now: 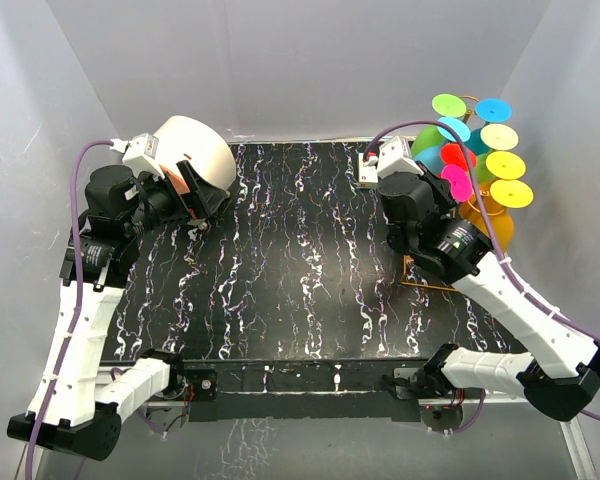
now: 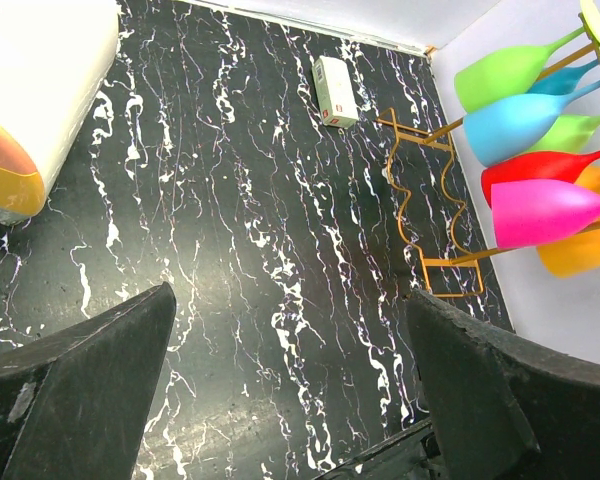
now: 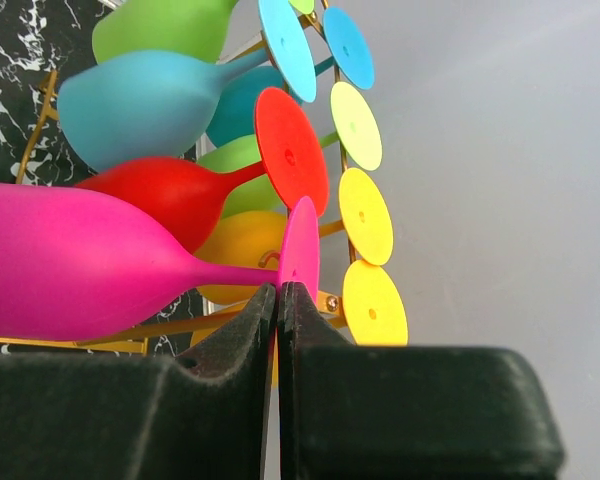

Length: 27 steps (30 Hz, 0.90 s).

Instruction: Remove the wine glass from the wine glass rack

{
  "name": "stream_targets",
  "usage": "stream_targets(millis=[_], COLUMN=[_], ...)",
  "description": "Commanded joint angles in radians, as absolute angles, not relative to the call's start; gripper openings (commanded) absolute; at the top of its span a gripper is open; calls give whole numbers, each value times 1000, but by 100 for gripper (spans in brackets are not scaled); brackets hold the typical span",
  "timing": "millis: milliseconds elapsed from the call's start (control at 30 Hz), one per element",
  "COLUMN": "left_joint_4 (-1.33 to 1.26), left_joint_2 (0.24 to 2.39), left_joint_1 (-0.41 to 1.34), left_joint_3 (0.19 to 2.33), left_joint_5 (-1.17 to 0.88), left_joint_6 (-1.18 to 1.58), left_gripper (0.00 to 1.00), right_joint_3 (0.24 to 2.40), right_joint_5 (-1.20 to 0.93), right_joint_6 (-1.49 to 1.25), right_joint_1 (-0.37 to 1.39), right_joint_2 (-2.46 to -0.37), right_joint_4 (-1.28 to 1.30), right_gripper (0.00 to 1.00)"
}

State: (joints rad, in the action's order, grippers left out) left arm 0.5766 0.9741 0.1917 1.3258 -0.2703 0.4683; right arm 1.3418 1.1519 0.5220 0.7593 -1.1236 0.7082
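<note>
Removal outstanding: pink glass [image 3: 80,260] hangs on rack [image 2: 450,261]. Its foot sits at tips of right end effector [image 3: 278,290], pinched narrow, grip unconfirmed; left end effector [image 2: 290,300] wide.

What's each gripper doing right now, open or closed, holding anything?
Left gripper: open, holding nothing.
Right gripper: closed, tips at the round foot of the matte magenta wine glass; whether it pinches it cannot be told.
</note>
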Motion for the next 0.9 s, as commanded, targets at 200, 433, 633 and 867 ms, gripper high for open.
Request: stream_targets(millis=[200,433,633,867], left_joint_4=[569,562,539,384], left_joint_2=[969,976,989,972], left_joint_1=[187,186,187,187], left_joint_3=[1314,1311,1297,1228], left_joint_5=[-278,-283,-312,-462], left_joint_6=[463,469,497,676], left_gripper=[99,99,99,99], right_joint_3=[1426,1462,1591,1714], right_joint_5=[1119,1032,926,598], right_joint_6=[498,455,345,-45], right_joint_1=[771,775,775,776], right_joint_2=[-1100,-1075,-1099,-1116], right_joint_4=[715,755,827,807], right_gripper=[0,0,0,0])
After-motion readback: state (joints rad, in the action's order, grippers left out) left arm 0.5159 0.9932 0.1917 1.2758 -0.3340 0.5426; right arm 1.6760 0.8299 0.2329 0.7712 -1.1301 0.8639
